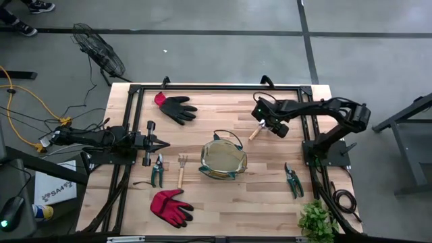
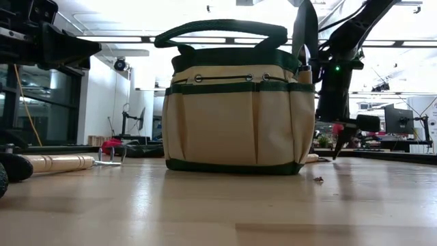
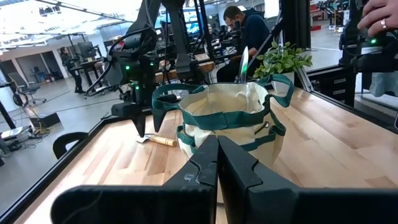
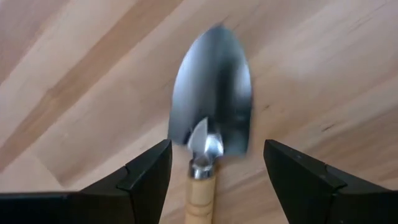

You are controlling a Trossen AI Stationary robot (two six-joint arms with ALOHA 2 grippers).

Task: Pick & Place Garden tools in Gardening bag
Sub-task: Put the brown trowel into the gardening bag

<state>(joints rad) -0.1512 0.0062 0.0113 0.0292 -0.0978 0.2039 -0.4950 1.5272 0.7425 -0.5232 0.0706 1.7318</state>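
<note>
A wooden-handled silver trowel point(image 4: 210, 99) lies flat on the table, right of the olive-tan gardening bag point(image 1: 223, 160). My right gripper point(image 4: 214, 165) points down over it, open. Its fingers stand either side of the spot where blade meets handle, clear of both. In the high view only the trowel's handle point(image 1: 255, 133) shows below that gripper point(image 1: 267, 125). Another trowel's blade point(image 3: 244, 62) sticks up out of the bag point(image 3: 227, 118). My left gripper point(image 1: 164, 143) waits shut and level at the table's left side.
A black-and-red glove point(image 1: 177, 108) lies at the far left and a red glove point(image 1: 171, 206) at the near left. A fork point(image 1: 181, 169) and pruners point(image 1: 157, 170) lie left of the bag. Other pruners point(image 1: 293, 179) and a plant point(image 1: 317, 219) are at the near right.
</note>
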